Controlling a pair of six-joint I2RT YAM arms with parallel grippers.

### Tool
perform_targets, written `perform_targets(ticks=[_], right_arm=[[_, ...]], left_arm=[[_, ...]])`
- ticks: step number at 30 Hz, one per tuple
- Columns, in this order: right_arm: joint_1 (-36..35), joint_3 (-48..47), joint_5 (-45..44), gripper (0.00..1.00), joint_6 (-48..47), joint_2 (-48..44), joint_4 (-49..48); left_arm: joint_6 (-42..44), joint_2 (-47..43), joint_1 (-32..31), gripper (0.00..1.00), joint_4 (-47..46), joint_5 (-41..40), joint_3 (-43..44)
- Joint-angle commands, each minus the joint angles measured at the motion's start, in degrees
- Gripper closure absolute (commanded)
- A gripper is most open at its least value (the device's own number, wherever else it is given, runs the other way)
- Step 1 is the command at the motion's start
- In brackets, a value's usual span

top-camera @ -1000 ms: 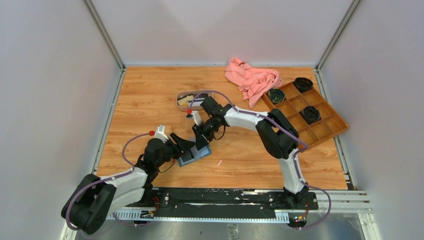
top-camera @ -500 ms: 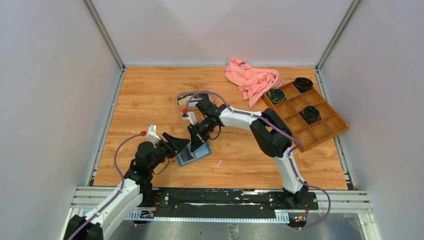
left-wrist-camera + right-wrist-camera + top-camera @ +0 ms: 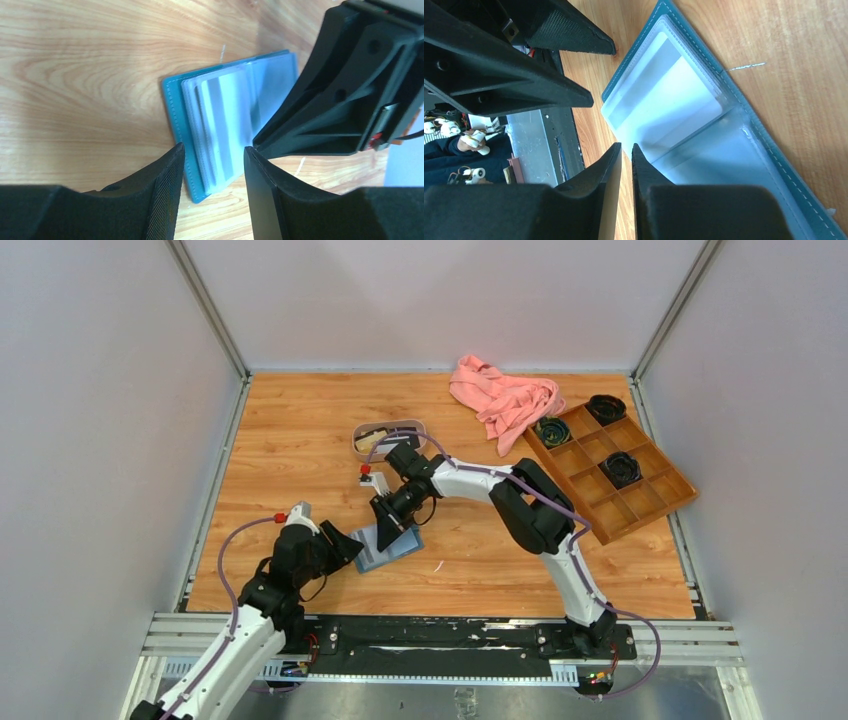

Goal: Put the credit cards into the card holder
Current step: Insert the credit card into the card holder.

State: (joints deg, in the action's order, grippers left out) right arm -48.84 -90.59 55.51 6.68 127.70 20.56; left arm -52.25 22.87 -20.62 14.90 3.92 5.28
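Your left gripper (image 3: 214, 150) has backed off the open teal-blue fold-over card holder (image 3: 173, 110) on the wooden table (image 3: 300, 440), jaws apart and empty. The right gripper (image 3: 626, 146) is nearly closed and also empty. 1 white-grey plastic card (image 3: 225, 117) looks sleeved, so fetch another.

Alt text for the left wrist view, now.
Open teal card holder lies on the wooden table, a grey-white card in its clear sleeve. Left hand open just below it; right hand over its right half.
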Motion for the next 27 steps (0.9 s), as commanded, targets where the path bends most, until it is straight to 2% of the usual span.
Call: perform_targets(ticks=[1,4,10,14,18,21,27], right_arm=[[-0.5,-1.3,1.2,0.82,-1.3,-0.5,0.2],[0.5,-1.8,3.0,0.79,-5.8,-2.7,1.7],[3.9,-2.0,4.0,0.74,-26.5,-11.1,15.0],[7.9,3.1,1.8,0.67,-38.9,-20.6,20.7],[13.0,7.1,1.7,0.61,-42.2,-27.6,20.7],[16.2,7.7,1.4,0.6,-42.6,-29.8,20.7],[19.9,6.1,-0.4,0.6,-42.3,-31.5,20.7]], left_arm=[[4.6,0.7,0.4,0.5,7.1,-2.5,3.6],[5.9,0.7,0.3,0.51,7.2,-2.1,4.7],[9.2,1.9,0.4,0.5,2.1,1.6,6.5],[11.4,2.5,0.4,0.4,-0.5,3.1,9.6],[13.7,3.3,0.4,0.21,-1.1,2.6,14.3],[16.1,5.2,0.4,0.07,-0.3,2.3,18.9],[19.4,13.2,0.4,0.03,3.1,4.3,30.2]])
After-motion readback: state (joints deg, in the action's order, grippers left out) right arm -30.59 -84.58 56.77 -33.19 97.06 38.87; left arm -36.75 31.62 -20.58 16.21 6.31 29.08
